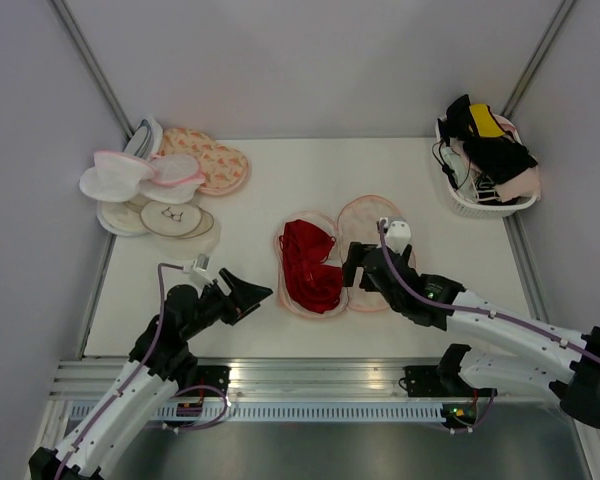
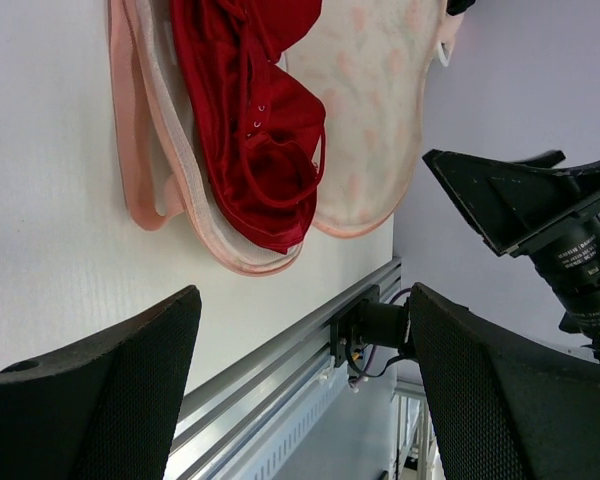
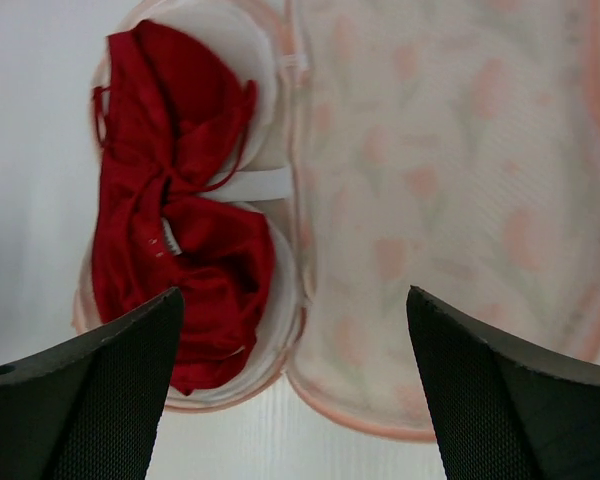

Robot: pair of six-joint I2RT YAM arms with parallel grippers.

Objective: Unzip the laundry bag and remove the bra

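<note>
Here, one red bra (image 1: 310, 265) is seen lying in the left half of the one laundry bag (image 1: 365, 222), which is spread open flat at the middle of the table (image 1: 310, 170). The right gripper (image 3: 295, 295) is held above the bag's right half, just beside the bra, jaws apart. The left gripper (image 2: 302, 295) is held left of the bag, clear of it, jaws also apart. One basket (image 1: 477, 206) of garments is set far right, and a pile of pouches (image 1: 145, 185) far left.
</note>
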